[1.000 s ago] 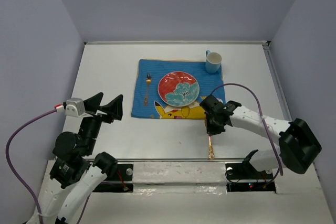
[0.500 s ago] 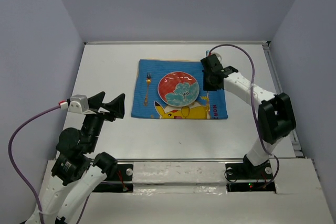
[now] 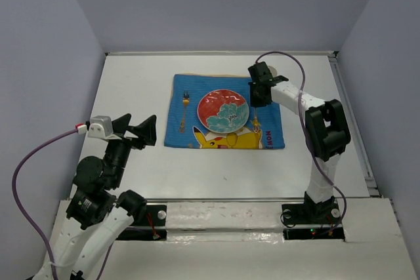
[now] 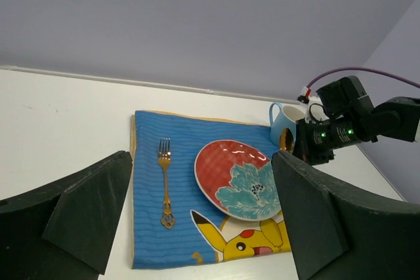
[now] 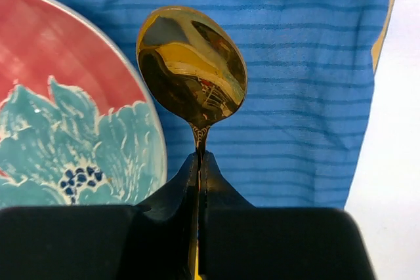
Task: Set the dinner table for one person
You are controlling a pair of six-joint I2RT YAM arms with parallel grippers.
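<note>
The white dinner table (image 3: 131, 83) carries a blue cartoon-print placemat (image 3: 226, 137). On the mat lie a red and teal flowered plate (image 3: 223, 111) and a gold fork (image 3: 184, 108) left of it. My right gripper (image 3: 258, 96) is shut on a gold spoon (image 5: 191, 67) at its neck. The bowl points toward the light blue mug (image 4: 281, 121), and the handle (image 3: 255, 120) trails toward the near side. The spoon hangs over the mat (image 5: 295, 129), just right of the plate (image 5: 65, 96). My left gripper (image 3: 134, 130) is open and empty, well short of the mat's left edge.
Lavender-grey walls (image 3: 59, 63) close in the table on three sides. A metal rail (image 3: 216, 200) runs along the near edge between the arm bases. Bare white tabletop (image 5: 400, 129) lies right of the mat. The mug is mostly hidden behind my right wrist in the top view.
My right arm has carried the spoon from the table's near edge up to the mat, between plate and mug. The left arm has barely moved.
</note>
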